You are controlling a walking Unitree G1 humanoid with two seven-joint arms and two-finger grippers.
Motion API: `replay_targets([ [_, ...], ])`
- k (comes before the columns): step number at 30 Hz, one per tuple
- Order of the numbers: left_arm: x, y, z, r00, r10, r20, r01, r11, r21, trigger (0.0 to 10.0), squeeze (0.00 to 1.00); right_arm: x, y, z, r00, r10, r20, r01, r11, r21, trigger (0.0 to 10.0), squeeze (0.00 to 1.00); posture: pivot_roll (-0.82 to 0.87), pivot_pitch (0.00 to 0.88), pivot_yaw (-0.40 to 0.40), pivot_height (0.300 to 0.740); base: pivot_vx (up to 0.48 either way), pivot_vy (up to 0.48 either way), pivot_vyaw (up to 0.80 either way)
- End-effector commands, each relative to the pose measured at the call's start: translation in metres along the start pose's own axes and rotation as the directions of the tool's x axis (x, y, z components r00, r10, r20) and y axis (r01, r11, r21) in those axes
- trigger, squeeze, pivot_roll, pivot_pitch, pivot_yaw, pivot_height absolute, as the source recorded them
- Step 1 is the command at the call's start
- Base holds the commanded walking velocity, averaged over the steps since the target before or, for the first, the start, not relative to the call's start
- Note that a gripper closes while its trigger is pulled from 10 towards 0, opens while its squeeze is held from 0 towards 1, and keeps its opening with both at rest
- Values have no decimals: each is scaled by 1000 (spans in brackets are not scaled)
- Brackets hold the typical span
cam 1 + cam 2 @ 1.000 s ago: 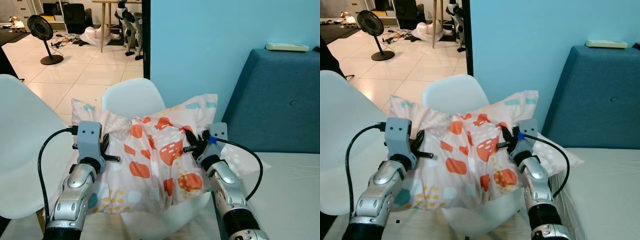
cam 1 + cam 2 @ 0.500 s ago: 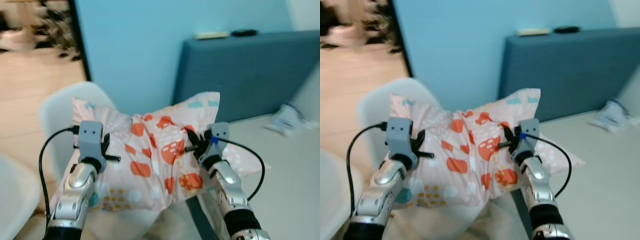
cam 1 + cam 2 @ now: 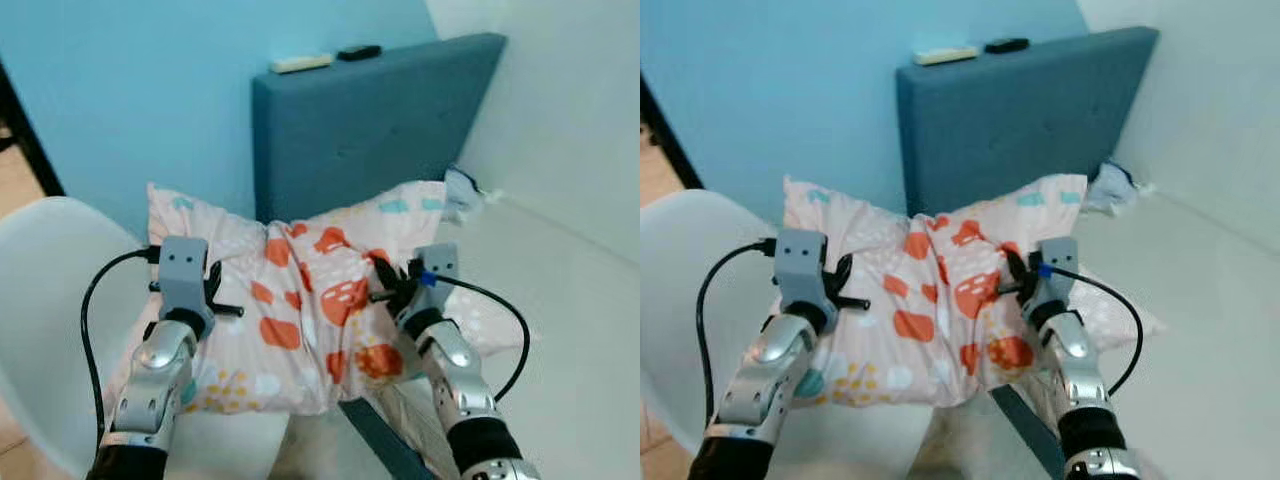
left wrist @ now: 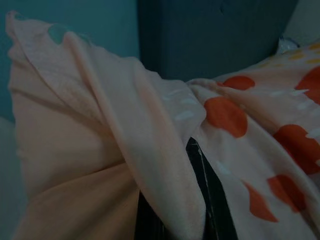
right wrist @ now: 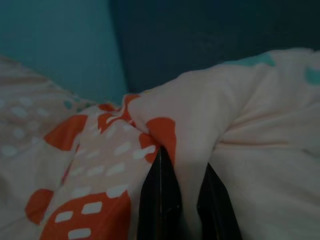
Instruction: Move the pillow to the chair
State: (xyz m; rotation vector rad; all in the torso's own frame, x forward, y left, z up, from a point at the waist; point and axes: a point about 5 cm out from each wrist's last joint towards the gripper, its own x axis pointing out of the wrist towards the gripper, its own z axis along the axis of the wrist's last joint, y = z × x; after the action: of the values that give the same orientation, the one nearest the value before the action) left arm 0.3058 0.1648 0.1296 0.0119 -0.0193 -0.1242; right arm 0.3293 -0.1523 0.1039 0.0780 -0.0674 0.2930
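1. While both arms reach forward, the pillow (image 3: 310, 310), pale pink with orange blotches, hangs in the air between them, above the edge of a white chair (image 3: 50, 310) and a bed (image 3: 560, 330).
2. The left pincer (image 3: 212, 300) is clenched on a fold of fabric at the pillow's left side.
3. The right pincer (image 3: 388, 290) is clamped on a bunched ridge near the pillow's right side.
4. Behind stands a dark blue headboard (image 3: 370, 130) against a light blue wall (image 3: 140, 90).
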Motion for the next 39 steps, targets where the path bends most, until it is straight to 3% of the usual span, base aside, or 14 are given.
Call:
replay_targets([
  [1, 2, -8, 7, 998, -47, 38, 47, 999, 10, 10000, 0, 2, -4, 10, 999, -11, 47, 11, 1000, -2, 10000, 0, 0, 51, -19, 740, 0, 0, -800],
  [10, 3, -9, 8, 998, -51, 41, 51, 999, 6, 10000, 0, -1, -15, 13, 998, -45, 51, 44, 999, 3, 10000, 0, -2, 57, -19, 740, 0, 0, -800],
  [39, 3, -16, -3, 995, -95, -19, 96, 995, 10, 10000, 0, -5, -23, 12, 996, -81, 47, 80, 997, 17, 10000, 0, -1, 58, -18, 740, 0, 0, -800],
])
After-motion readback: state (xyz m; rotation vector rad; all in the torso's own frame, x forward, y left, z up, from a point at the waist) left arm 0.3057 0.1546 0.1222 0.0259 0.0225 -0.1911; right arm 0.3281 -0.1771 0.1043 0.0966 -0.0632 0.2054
